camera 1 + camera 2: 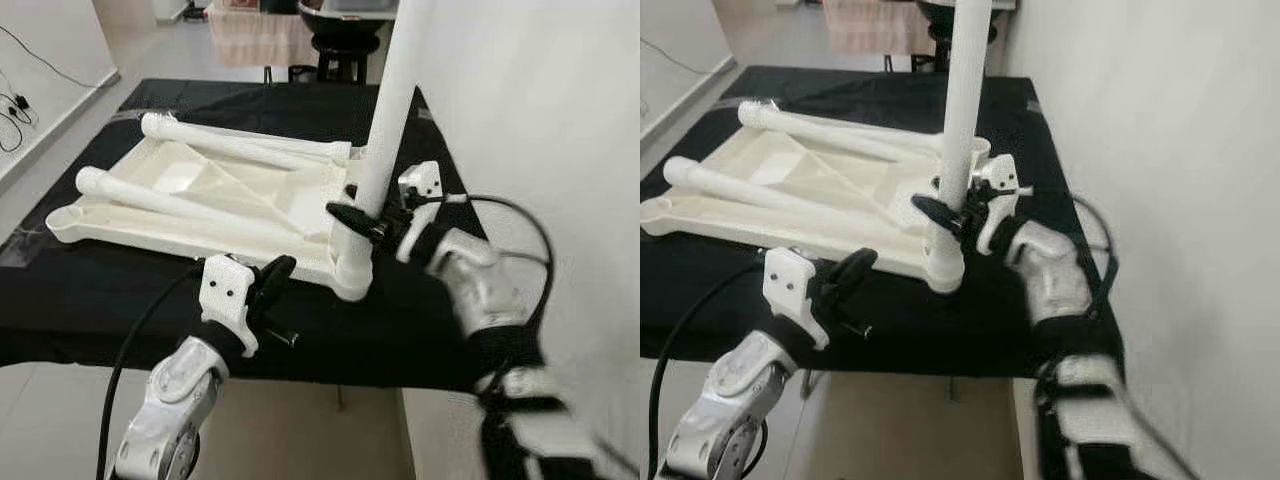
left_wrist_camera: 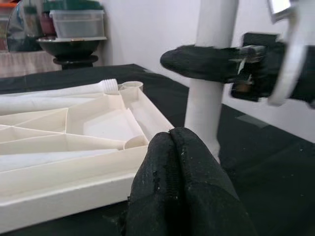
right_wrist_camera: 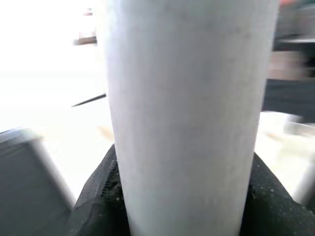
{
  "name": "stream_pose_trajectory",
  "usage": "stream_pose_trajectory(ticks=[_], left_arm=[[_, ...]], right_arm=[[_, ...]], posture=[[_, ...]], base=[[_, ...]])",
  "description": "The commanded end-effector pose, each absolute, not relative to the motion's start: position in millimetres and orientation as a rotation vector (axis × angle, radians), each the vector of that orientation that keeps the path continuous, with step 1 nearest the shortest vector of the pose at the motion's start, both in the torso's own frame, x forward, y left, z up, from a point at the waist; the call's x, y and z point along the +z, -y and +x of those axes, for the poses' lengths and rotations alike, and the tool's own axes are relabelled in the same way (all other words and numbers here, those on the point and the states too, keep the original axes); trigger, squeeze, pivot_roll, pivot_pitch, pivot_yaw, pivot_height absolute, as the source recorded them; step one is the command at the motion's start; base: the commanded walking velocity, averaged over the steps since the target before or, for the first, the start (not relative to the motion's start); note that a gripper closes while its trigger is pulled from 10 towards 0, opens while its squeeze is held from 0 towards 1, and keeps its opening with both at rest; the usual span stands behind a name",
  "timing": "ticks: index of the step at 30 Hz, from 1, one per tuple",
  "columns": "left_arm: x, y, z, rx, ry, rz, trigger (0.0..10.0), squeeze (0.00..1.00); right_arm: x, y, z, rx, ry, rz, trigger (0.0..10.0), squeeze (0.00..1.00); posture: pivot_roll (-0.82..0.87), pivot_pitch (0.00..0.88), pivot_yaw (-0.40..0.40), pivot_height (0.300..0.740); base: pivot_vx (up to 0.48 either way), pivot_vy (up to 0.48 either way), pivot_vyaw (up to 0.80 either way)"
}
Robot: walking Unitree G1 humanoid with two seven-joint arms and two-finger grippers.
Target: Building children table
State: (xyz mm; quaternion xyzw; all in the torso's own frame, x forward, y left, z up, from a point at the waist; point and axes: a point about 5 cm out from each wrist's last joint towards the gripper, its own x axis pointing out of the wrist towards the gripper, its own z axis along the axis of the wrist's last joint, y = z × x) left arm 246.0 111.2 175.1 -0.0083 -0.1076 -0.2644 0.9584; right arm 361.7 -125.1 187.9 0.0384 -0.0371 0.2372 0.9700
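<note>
Upturned white plastic tabletop (image 1: 190, 190) lies on the black surface (image 1: 100, 290), three loose legs (image 1: 240, 145) resting on it; right end effector (image 1: 362, 218) clamps the upright leg (image 1: 385, 140) low, just above the corner socket. Looks light, rigid, smooth and slippery; low grip suits twisting. Left end effector (image 1: 268, 285) pinched closed, empty, near the tabletop edge; leg top cut off, socket threading hidden.

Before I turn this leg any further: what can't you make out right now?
- Upright leg: top cut off by the eye views' upper edge.
- Thread in the corner socket: hidden inside it.
- Right gripper pads: the leg hides them in the right wrist view.
- Tabletop near edge: left gripper covers part.
</note>
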Motion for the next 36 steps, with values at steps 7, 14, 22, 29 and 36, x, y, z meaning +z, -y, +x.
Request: stream_pose_trajectory(ticks=[7, 14, 22, 29, 36], left_arm=[[176.7, -118.0, 246.4, -0.528, 0.217, 0.007, 10.0, 0.00], [178.7, -123.6, 249.7, -0.505, 0.225, 0.021, 10.0, 0.00], [179.2, -118.3, 250.4, -0.521, 0.230, 0.014, 10.0, 0.00], [179.2, -115.4, 250.6, -0.530, 0.232, 0.010, 10.0, 0.00], [179.0, -117.2, 249.8, -0.526, 0.229, 0.011, 10.0, 0.00]], right_arm=[[138.3, 98.5, 337.6, 0.414, -0.121, 0.008, 0.0, 0.00], [160.2, 97.1, 350.2, 0.418, -0.068, 0.008, 10.0, 0.00], [197.2, 95.4, 352.2, 0.746, 0.061, 0.070, 10.0, 0.13], [204.1, 110.8, 360.1, 1.099, 0.036, -0.095, 10.0, 0.00], [219.3, 120.9, 370.3, 1.222, 0.002, -0.084, 0.0, 0.00]], posture=[[0.07, 0.081, -0.061, 0.740], [0.08, 0.070, -0.050, 0.740], [0.07, 0.066, -0.055, 0.740], [0.09, 0.063, -0.062, 0.740], [0.09, 0.065, -0.064, 0.740]], base=[[0.000, 0.000, 0.00], [0.000, 0.000, 0.00], [0.000, 0.000, 0.00], [0.000, 0.000, 0.00], [0.000, 0.000, 0.00]])
